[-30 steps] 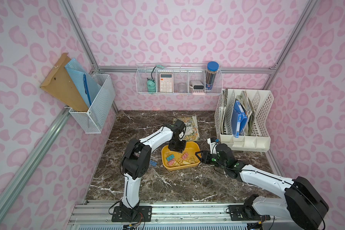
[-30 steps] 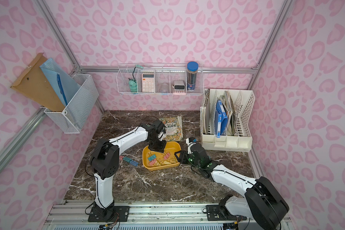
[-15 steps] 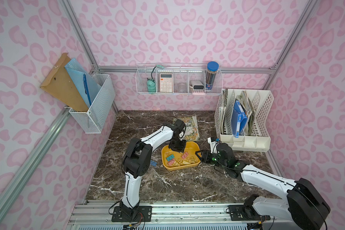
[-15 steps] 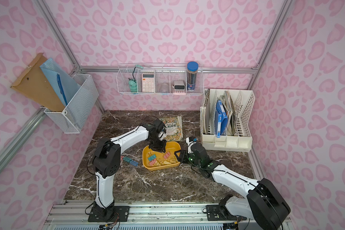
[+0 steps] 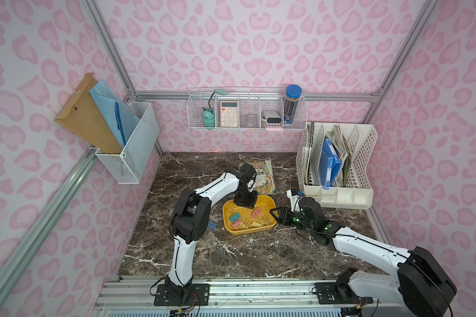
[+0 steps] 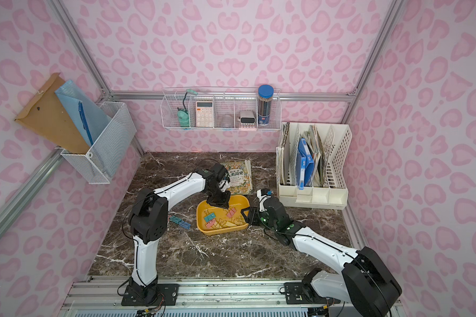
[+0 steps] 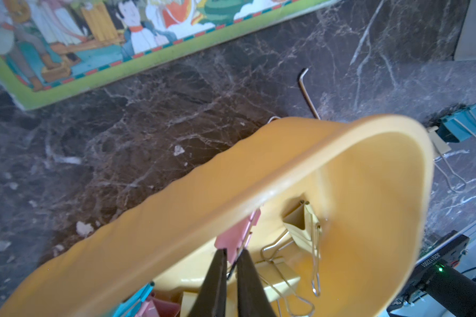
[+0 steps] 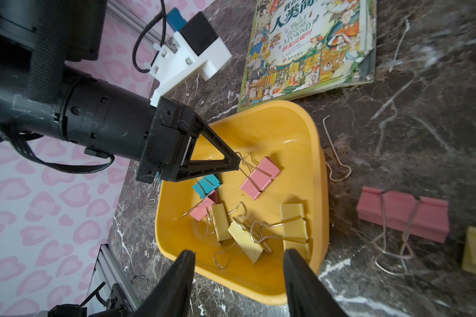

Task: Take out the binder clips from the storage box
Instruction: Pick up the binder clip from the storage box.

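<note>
Marble tabletop (image 8: 396,131): storage box (image 8: 320,175) holds binder clips (image 8: 293,222); left gripper (image 8: 238,163) pinching pink clip (image 8: 260,178) handle; right gripper (image 8: 238,252) open.

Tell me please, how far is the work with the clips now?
Done: a big pink clip and blue clips already lie on the table. In hand: the left gripper pinches the wire handle of a pink clip in the yellow tray; the right gripper is open nearby. Left: about five more inside, such as yellow clips.
</note>
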